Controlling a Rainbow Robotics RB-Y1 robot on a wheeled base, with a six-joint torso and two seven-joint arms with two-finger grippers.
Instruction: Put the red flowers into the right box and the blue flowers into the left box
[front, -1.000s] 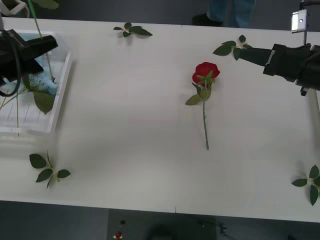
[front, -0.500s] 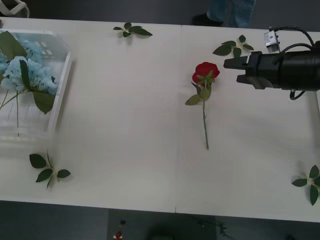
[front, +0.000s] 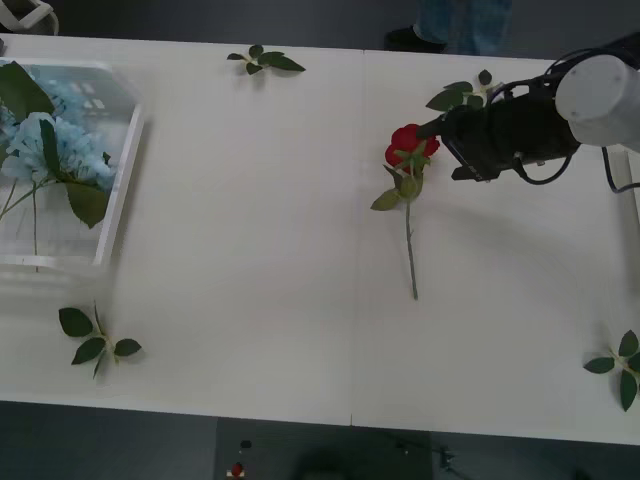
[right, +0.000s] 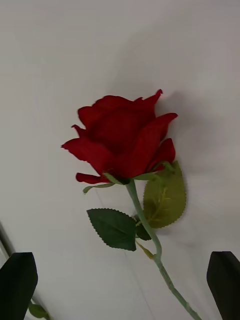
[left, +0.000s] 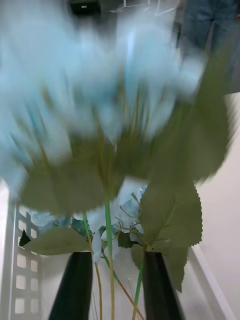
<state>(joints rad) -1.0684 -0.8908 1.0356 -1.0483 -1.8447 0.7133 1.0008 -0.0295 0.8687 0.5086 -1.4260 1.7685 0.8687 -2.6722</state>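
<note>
Because one red rose lies alone on the white counter, bloom toward the far edge and stem trailing toward the robot, the right claw reaches in from the right, its tip just beside the bloom. In the right wrist view its two black fingers stand wide apart at the corners with the rose between and ahead of them, so this claw is open and holds nothing; the approach looks meant to straddle the flower near its head, where the leaves give bulk. The blue flowers lie in the left box at the counter's left end. In the left wrist view the left claw has its fingers close around thin green stems of blue flowers, apparently letting them go over the left box, though blur makes that uncertain. Loose leaf sprigs lie scattered, no part of the sorting.
</note>
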